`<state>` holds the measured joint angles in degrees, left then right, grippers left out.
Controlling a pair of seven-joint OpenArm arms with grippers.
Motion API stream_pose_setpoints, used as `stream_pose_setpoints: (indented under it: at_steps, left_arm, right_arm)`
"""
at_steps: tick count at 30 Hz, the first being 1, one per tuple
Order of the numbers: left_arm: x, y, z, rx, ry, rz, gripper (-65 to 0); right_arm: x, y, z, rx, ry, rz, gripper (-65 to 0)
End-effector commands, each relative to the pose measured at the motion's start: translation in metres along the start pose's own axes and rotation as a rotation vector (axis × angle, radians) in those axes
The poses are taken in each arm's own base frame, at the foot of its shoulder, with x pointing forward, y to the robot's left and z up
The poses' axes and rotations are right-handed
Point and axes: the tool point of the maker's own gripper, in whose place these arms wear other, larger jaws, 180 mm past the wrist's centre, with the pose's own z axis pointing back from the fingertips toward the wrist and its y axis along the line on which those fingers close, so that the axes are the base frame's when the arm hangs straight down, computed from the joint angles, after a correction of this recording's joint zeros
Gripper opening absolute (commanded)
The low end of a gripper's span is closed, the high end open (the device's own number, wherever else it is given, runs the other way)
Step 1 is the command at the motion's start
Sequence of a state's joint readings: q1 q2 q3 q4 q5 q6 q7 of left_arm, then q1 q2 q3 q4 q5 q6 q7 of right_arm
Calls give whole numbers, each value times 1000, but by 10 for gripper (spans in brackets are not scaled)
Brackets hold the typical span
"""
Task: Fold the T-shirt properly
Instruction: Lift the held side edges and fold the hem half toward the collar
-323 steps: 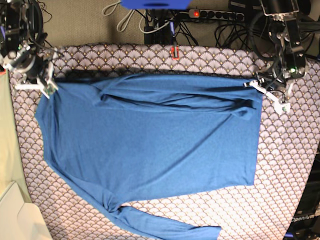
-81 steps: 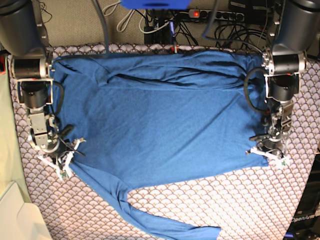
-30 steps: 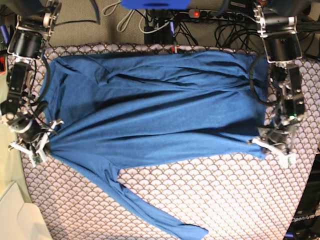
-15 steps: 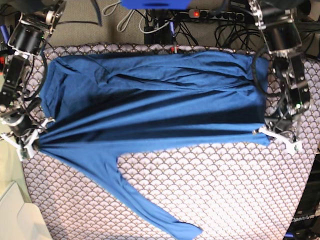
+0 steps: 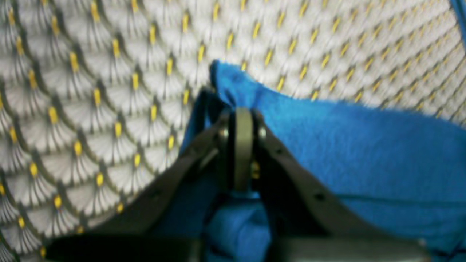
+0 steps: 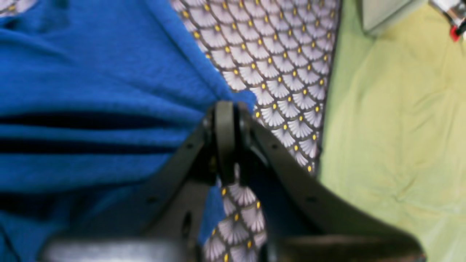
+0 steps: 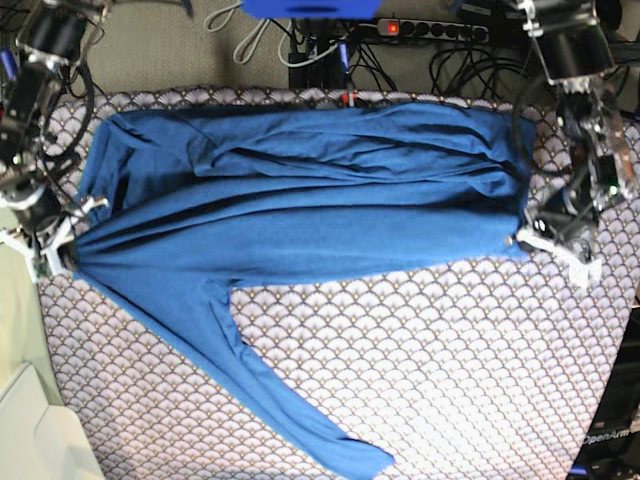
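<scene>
A large, plain medium-blue knit T-shirt [image 7: 300,215] with long sleeves is spread across the table cover printed with grey fan scales and yellow dots [image 7: 440,380], its body gathered into long creases that run from one side of the base view to the other. One long sleeve [image 7: 285,400] is laid out slanting toward the near edge of the cover, its cuff close to that edge.

The right gripper [image 7: 52,255], seen at the left of the base view, is pressed together on an edge of the blue fabric [image 6: 109,109]; in the right wrist view the cloth is pulled into taut horizontal ridges that meet at the closed fingertips [image 6: 225,109]. Just beyond that gripper the patterned cover is bordered by a pale green cloth [image 6: 393,127].

The left gripper [image 7: 530,235], at the right of the base view, is likewise pinched on a corner of the shirt [image 5: 346,145]. In the left wrist view, which is blurred, a small tip of fabric [image 5: 225,80] appears to stick out past the closed fingers [image 5: 243,123], with the patterned cover [image 5: 91,91] beneath.

Black cables and a power strip [image 7: 430,30] are seen beyond the far edge of the table.
</scene>
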<state>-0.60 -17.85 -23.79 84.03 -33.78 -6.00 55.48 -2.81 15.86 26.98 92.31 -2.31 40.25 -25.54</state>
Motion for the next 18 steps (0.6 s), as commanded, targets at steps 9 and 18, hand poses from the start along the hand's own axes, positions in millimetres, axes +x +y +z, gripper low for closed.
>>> stream_pose_setpoints:
  at_steps: [9, 18]
  left_arm:
    - [2, 18, 26, 23, -50, 6, -644]
    - [-7, 21, 30, 32, -35, -3, -644]
  right_arm:
    - [-3, -4, 21, -20, -19, 22, -650]
    - [-15, -16, 28, -55, 9, 2, -650]
